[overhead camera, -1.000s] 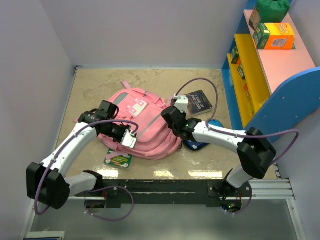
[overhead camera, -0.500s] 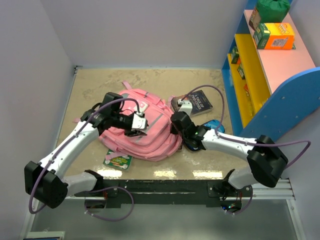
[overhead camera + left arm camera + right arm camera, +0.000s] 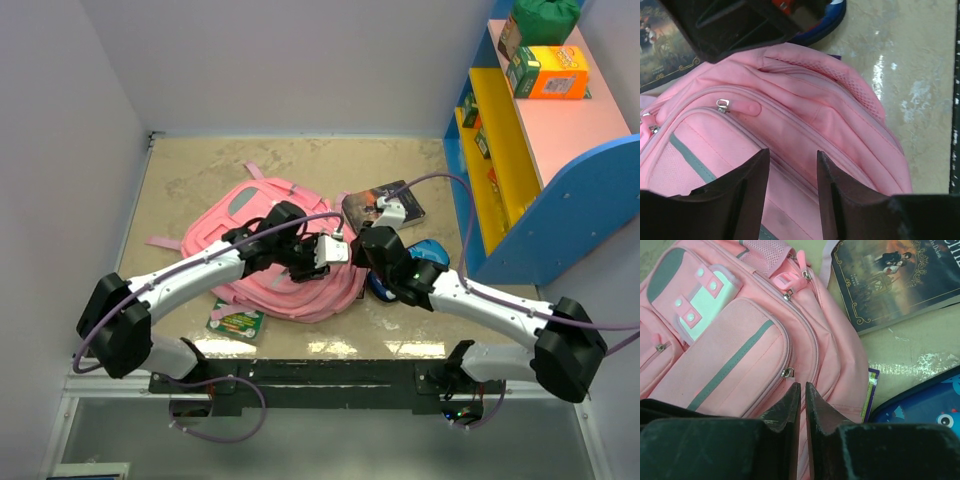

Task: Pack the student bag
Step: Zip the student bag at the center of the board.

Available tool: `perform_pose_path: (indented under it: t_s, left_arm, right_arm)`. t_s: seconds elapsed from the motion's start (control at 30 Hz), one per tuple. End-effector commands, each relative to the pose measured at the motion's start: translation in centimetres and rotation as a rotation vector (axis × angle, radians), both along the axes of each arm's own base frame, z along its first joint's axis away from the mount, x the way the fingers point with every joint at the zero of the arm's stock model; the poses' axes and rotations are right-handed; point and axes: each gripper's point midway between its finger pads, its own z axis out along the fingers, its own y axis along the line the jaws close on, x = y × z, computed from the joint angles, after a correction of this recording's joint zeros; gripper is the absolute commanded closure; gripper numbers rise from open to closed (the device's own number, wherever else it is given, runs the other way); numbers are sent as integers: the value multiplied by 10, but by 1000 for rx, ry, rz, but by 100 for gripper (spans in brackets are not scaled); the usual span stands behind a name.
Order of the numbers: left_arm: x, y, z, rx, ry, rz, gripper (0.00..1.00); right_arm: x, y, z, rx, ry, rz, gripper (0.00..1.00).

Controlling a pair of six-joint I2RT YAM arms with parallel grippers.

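Observation:
The pink student bag [image 3: 300, 295] lies flat on the floor, front pockets up. My left gripper [image 3: 335, 252] is open just above the bag's right edge; in the left wrist view [image 3: 792, 155] pink fabric [image 3: 805, 115] and a zip pull [image 3: 724, 104] show between and beyond the fingers. My right gripper [image 3: 363, 244] sits close beside it at the same edge. In the right wrist view [image 3: 803, 386] its fingers are shut with only a thin gap, just below a metal zip pull [image 3: 787, 372] on the bag [image 3: 725, 350].
A dark book [image 3: 385, 205] lies right of the bag and shows in the right wrist view [image 3: 895, 275]. A blue pencil case [image 3: 420, 262] lies by my right arm. A crayon pack [image 3: 237, 322] sticks out under the bag's near edge. A blue and yellow shelf unit [image 3: 520, 150] stands at right.
My left gripper has moved a short way right over the bag, from its middle to its right edge. My right gripper has risen slightly. The two now almost meet.

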Motion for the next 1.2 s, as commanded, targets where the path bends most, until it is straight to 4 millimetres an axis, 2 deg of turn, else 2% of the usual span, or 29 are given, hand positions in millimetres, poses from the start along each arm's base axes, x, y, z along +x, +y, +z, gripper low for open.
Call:
perform_pose_path:
  t_s: [0.0, 0.13, 0.27, 0.33, 0.43, 0.6, 0.7, 0.77, 0.87, 0.9, 0.97, 1.0, 1.03, 1.13, 1.17]
  left_arm:
    - [36, 1, -3, 38, -124, 195, 53]
    - [55, 2, 10, 31, -231, 258, 49]
    - [59, 11, 7, 62, -281, 300, 37]
    - [48, 8, -2, 58, -223, 288, 32]
    - [39, 3, -18, 85, -167, 273, 30]
    - [50, 5, -35, 124, -207, 293, 34]
    - [47, 3, -43, 121, -203, 266, 41]
    - [46, 3, -48, 123, -205, 250, 50]
    - [44, 3, -58, 142, -199, 224, 71]
    - [43, 5, -62, 158, -194, 218, 84]
    - [44, 3, -61, 152, -194, 210, 97]
    - [43, 3, -61, 159, -192, 203, 100]
    - [43, 2, -60, 156, -195, 187, 100]
    - [38, -9, -36, 106, -238, 93, 100]
    - [35, -16, -15, 52, -262, 49, 100]
  right_arm:
    - [-4, -14, 14, 28, -37, -42, 89]
    - [-9, -20, 17, 36, -42, -46, 89]
    - [-10, -23, 15, 35, -39, -53, 89]
    - [-10, -23, 14, 36, -36, -53, 90]
    - [-9, -22, 13, 29, -32, -54, 90]
    - [-12, -27, 17, 43, -37, -69, 91]
    - [-14, -28, 18, 57, -36, -69, 91]
    - [-15, -27, 17, 64, -33, -63, 91]
    - [-15, -26, 16, 66, -33, -60, 91]
    - [-14, -26, 17, 63, -35, -58, 91]
    - [-13, -25, 15, 58, -34, -55, 91]
    - [-13, -24, 14, 56, -30, -51, 91]
    - [-13, -22, 10, 49, -22, -46, 91]
    - [-13, -17, 0, 43, -2, -30, 92]
    - [-12, -15, -1, 48, -2, -27, 92]
